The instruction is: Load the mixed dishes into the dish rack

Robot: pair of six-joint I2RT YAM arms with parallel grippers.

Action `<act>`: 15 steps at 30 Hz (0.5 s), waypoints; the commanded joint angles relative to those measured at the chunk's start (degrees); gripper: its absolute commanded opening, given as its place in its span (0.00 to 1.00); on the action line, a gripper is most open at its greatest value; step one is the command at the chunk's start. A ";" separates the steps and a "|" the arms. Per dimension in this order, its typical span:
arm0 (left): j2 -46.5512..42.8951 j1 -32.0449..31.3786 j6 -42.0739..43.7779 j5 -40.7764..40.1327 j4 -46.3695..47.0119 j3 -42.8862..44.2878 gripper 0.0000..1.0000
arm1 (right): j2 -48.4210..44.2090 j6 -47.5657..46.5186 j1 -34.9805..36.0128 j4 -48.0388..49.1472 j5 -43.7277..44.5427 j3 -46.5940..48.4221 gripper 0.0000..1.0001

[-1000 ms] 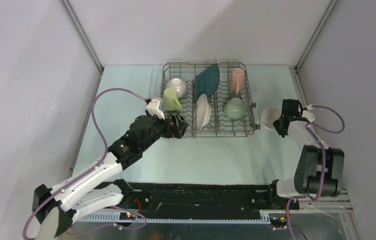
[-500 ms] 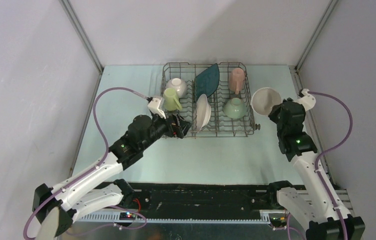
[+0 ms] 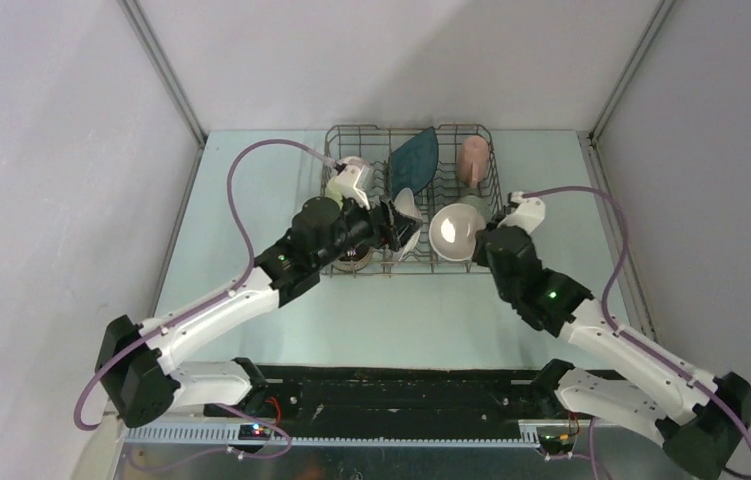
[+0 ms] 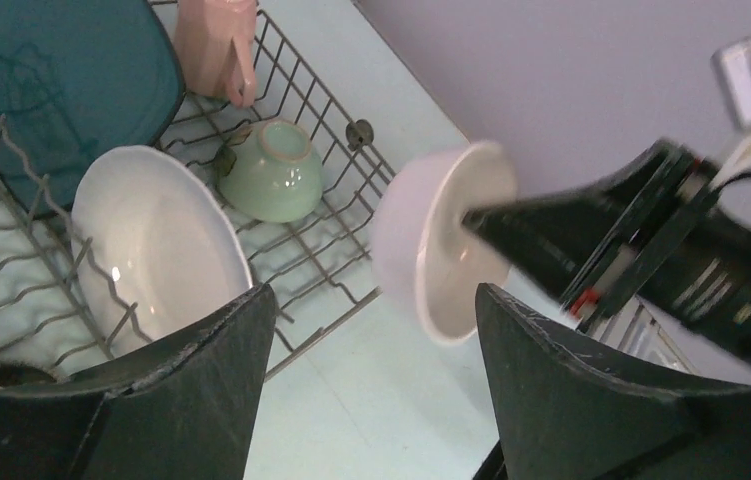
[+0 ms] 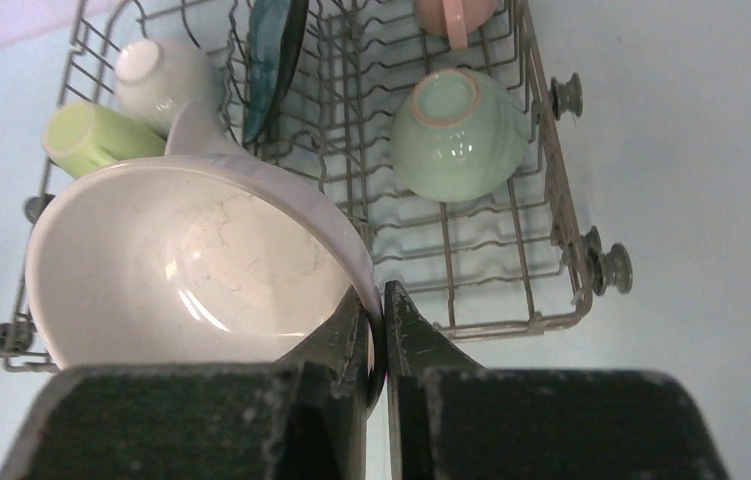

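A: Where do we find the white bowl (image 5: pixel 191 270)?
B: Clamped at its rim by our right fingers (image 5: pixel 346 340), above the near right part of the dish rack (image 5: pixel 451 262); our left fingers (image 4: pixel 181 400) stand apart, empty

Your overhead camera looks down from high behind the near edge on the whole table (image 3: pixel 551 160) and dish rack (image 3: pixel 366 128). Your left wrist camera faces rightward, close over the rack; the right one looks down on it from its near side. All three share the white bowl (image 3: pixel 454 232).
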 commanded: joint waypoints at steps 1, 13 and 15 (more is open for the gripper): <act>2.06 -1.74 0.28 -3.63 -0.77 4.74 0.79 | 3.73 4.39 6.85 -2.40 19.24 4.83 0.00; 5.45 -4.35 3.06 -9.24 -7.16 8.04 0.68 | 7.75 4.95 12.70 -1.08 21.34 7.58 0.00; 6.41 -4.55 3.42 -9.47 -7.50 8.72 0.67 | 7.84 4.68 13.27 -0.61 21.22 7.60 0.00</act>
